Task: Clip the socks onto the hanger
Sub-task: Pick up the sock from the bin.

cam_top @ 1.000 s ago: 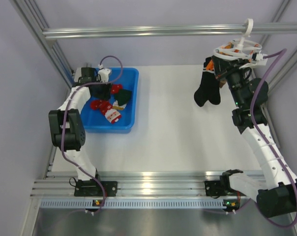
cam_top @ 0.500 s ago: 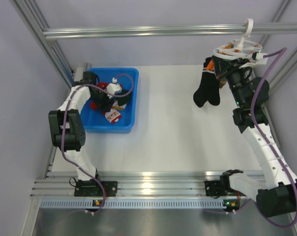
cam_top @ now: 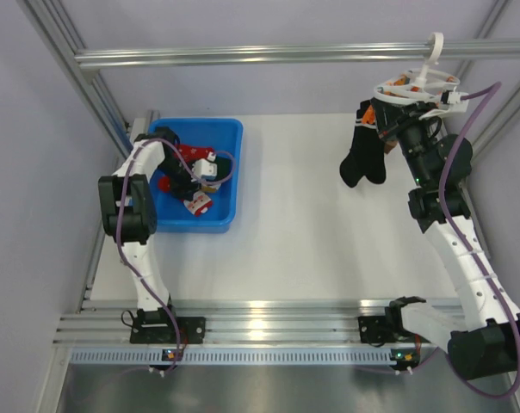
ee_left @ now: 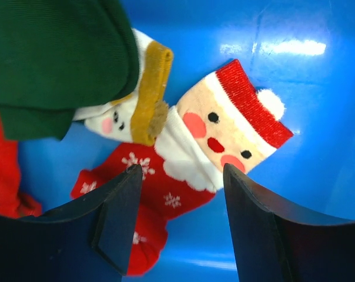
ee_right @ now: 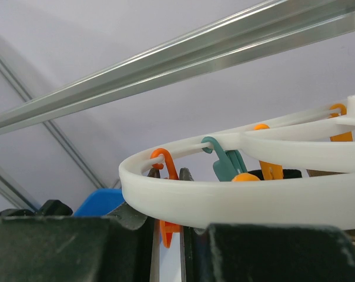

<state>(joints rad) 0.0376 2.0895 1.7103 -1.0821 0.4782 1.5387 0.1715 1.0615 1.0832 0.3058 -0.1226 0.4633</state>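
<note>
the white table (cam_top: 312, 224) sits inside a metal frame, with a rail (cam_top: 243, 56) across the top. from it hangs the hanger (cam_top: 415, 90), up at the far right. the right arm is raised to it. the left arm is bent down into the blue bin (cam_top: 230, 138) at the far left, well apart from the hanger.

from where i stand, the job looks barely begun. the only thing i see dangling from the ring is a black sock (cam_top: 362, 163), which isn't one of the festive ones. every one of the festive socks (cam_top: 191, 185) i can see lies in the bin. so picking, carrying and clipping are all left to do.

the left gripper (ee_left: 180, 217) hovers with its fingers spread wide and nothing in them. it is right over a red santa sock (ee_left: 183, 176), which lies beside a dark green sock (ee_left: 54, 59). i'd say it is lined up to grab the santa one.

the right gripper (cam_top: 385, 120) sits just under the ring. its fingers are drawn close together on an orange peg (ee_right: 166, 170), seemingly pinching it, next to a teal peg (ee_right: 224, 161).
</note>
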